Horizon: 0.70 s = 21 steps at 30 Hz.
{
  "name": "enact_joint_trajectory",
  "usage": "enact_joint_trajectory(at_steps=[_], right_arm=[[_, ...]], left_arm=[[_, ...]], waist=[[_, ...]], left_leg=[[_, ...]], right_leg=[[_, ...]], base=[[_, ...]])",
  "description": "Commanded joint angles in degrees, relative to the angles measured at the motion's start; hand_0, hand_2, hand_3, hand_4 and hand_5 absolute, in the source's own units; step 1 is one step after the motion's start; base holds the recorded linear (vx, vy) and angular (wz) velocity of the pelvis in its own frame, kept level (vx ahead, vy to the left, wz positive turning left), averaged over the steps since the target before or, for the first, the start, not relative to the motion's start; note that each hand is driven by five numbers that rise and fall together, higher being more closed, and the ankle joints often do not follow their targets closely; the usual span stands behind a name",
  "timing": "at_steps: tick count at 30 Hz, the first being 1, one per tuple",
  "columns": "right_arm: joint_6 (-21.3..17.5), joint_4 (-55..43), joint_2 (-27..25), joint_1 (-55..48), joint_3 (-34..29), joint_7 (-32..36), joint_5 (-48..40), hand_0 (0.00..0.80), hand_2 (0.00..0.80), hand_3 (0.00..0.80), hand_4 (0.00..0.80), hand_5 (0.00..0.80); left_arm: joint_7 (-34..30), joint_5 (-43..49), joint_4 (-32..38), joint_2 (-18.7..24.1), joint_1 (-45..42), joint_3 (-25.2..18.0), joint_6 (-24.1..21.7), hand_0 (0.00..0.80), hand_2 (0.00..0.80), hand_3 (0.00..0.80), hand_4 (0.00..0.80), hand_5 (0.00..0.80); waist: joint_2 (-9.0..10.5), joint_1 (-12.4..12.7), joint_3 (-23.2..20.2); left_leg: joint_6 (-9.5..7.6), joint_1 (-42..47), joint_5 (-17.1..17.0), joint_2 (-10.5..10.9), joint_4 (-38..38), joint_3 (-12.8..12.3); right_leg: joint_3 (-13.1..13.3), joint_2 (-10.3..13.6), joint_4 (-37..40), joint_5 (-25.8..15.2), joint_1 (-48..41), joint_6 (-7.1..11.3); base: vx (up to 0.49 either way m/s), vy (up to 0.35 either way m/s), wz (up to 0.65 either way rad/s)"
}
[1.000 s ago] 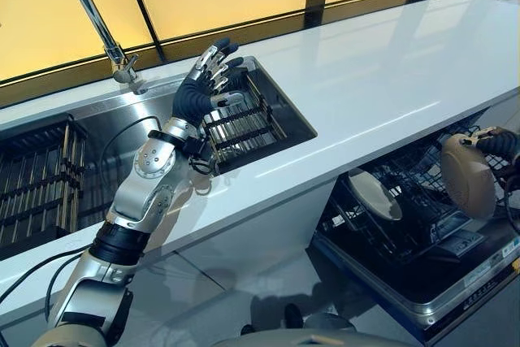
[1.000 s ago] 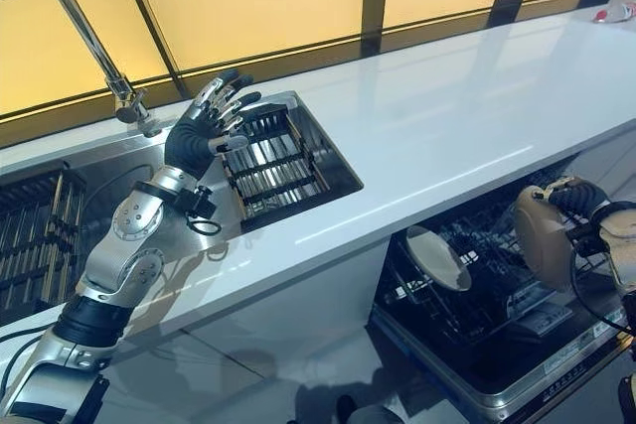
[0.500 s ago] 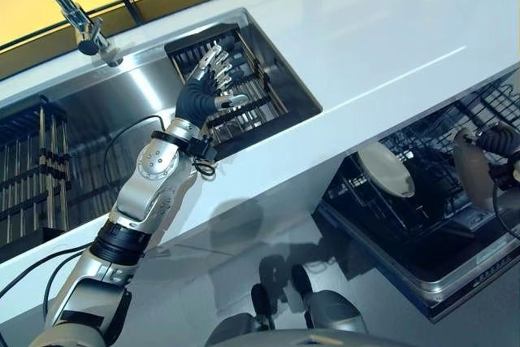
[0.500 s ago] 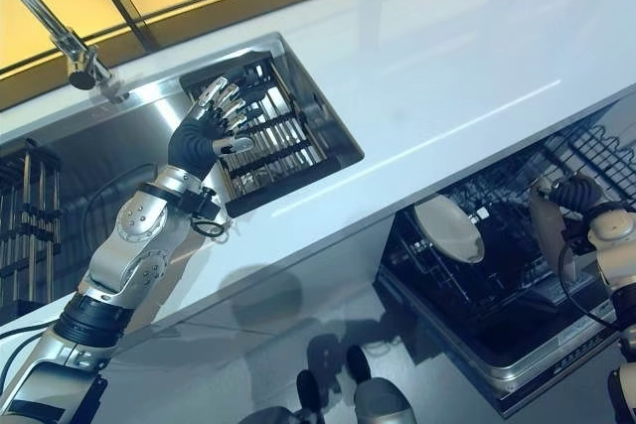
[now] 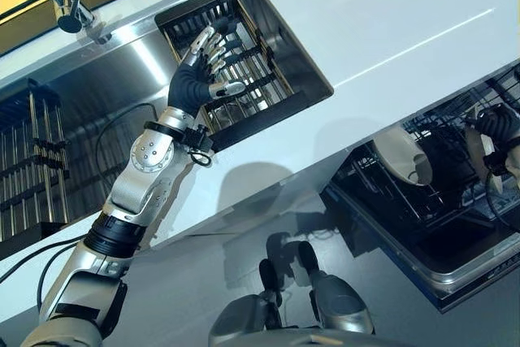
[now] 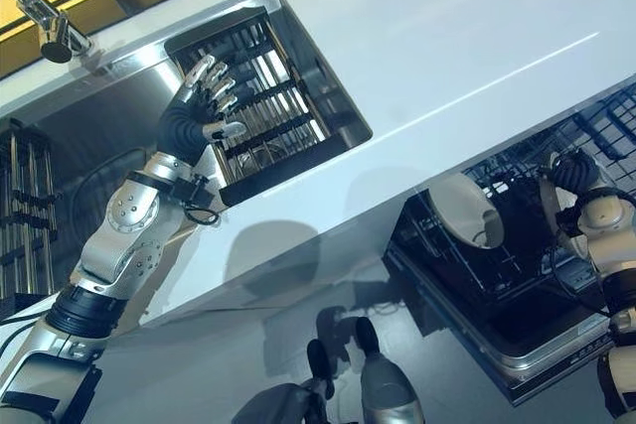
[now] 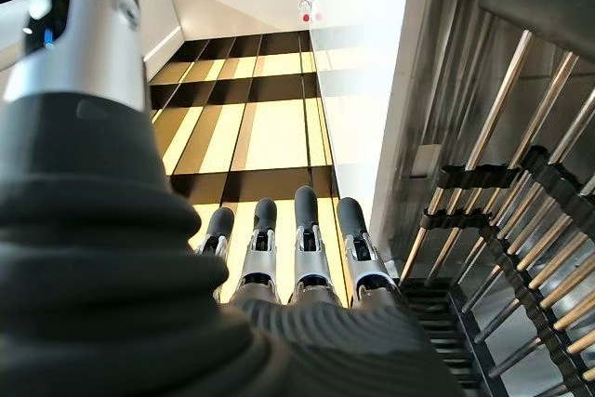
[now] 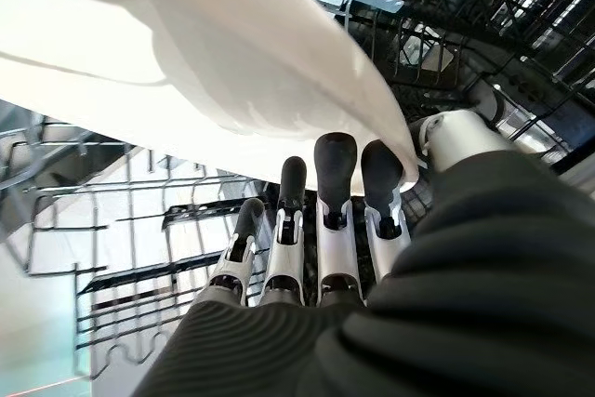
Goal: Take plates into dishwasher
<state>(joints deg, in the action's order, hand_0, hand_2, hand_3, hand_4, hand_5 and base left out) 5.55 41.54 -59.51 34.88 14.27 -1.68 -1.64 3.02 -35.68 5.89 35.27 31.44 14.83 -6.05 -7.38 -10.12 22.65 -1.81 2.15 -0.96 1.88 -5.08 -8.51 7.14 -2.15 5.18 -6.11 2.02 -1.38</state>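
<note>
Over the sink (image 5: 89, 111), at about ten o'clock in the head views, the left hand (image 5: 199, 75) hangs above the dark rack (image 5: 236, 62) set in the basin. Its fingers are straight and spread, and the left wrist view confirms they hold nothing. No plate shows in that rack from here, though its far corners are hard to read. A second rack (image 5: 28, 160) stands at nine o'clock, its slots too dim to judge. The white counter (image 5: 390, 22) runs across twelve to two o'clock.

Below the counter's edge, at about four o'clock, the dishwasher (image 6: 517, 345) is open with its lower basket (image 6: 497, 275) pulled out. One pale plate (image 6: 465, 211) stands on edge among the tines, so at least that much of the job looks done. At three o'clock the right hand (image 6: 574, 178) has a second plate (image 8: 232, 53). In the right wrist view the fingers (image 8: 335, 174) lie along its underside with the thumb closed against its rim, and the plate sits over the basket wires, not visibly seated in a slot.

My reading: this plate is most of the way in, and lowering it between the tines and letting go remains. Whether more plates wait in the sink cannot be told.
</note>
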Motion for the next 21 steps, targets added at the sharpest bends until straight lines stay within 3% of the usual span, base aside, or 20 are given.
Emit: enact_joint_trajectory(at_steps=[1,9,21], right_arm=[[-2.3,1.7,-2.7,6.6,1.8,-2.9,1.3,0.800,0.800,0.800,0.800,0.800],[-1.1,2.6,-3.4,8.4,3.1,-3.7,2.7,0.800,0.800,0.800,0.800,0.800],[-3.1,1.5,-5.2,8.0,1.5,-5.7,2.3,0.800,0.800,0.800,0.800,0.800]], left_arm=[[1.1,0.5,1.4,1.1,4.8,2.5,-4.5,0.000,0.000,0.000,0.000,0.000],[1.0,0.2,1.5,2.4,6.4,2.5,-5.0,0.000,0.000,0.000,0.000,0.000],[0.7,0.5,1.4,2.5,6.8,3.0,-4.7,0.000,0.000,0.000,0.000,0.000]], waist=[[-0.08,0.9,-1.7],[-0.48,1.1,0.0],[0.90,1.3,-0.6]], left_leg=[[0.28,-1.8,3.0,0.7,0.1,0.3],[0.52,-3.0,2.8,0.8,0.1,0.2],[0.56,-2.9,3.1,0.7,0.1,0.2]], right_leg=[[-2.6,1.1,-2.6,3.9,2.5,4.20],[-3.5,1.4,-2.5,3.7,3.6,4.09],[-4.2,1.4,-2.5,3.6,3.3,4.29]], base=[[-0.040,-0.028,0.03],[-0.030,-0.013,0.03],[-0.002,0.000,0.00]])
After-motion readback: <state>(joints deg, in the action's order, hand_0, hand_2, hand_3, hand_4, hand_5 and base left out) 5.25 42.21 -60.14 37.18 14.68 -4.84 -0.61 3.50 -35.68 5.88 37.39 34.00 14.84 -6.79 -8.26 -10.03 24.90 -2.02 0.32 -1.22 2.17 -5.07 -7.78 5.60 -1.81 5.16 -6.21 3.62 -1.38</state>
